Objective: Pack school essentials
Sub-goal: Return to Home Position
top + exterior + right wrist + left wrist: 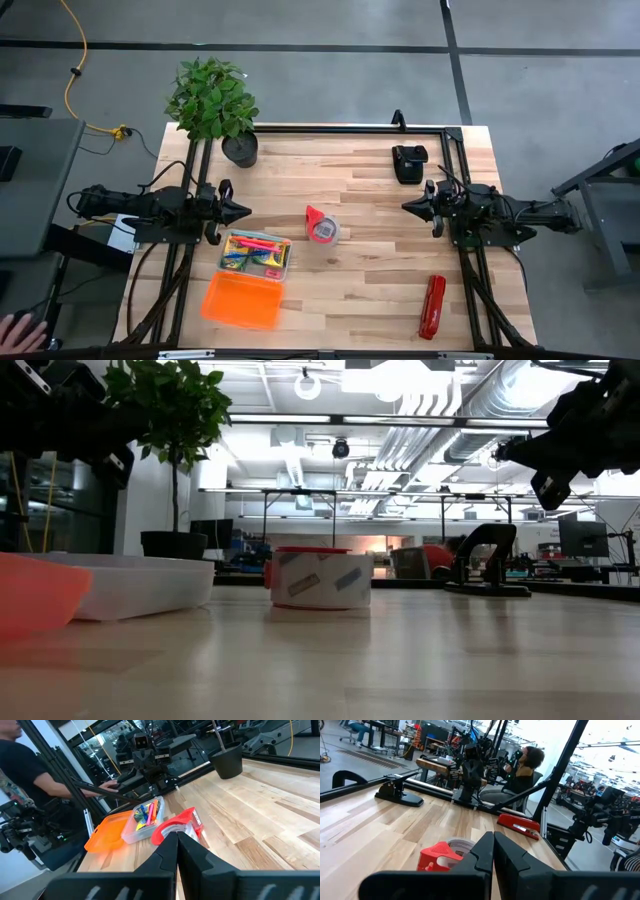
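Clear plastic box [287, 270] beside the tape [322, 226], likely light and slick; take its rim. Your left tool [245, 211] and right tool [406, 206] hang clenched.

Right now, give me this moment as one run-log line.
left gripper: shut, empty | right gripper: shut, empty | supplies: in open box | orange lid: beside box
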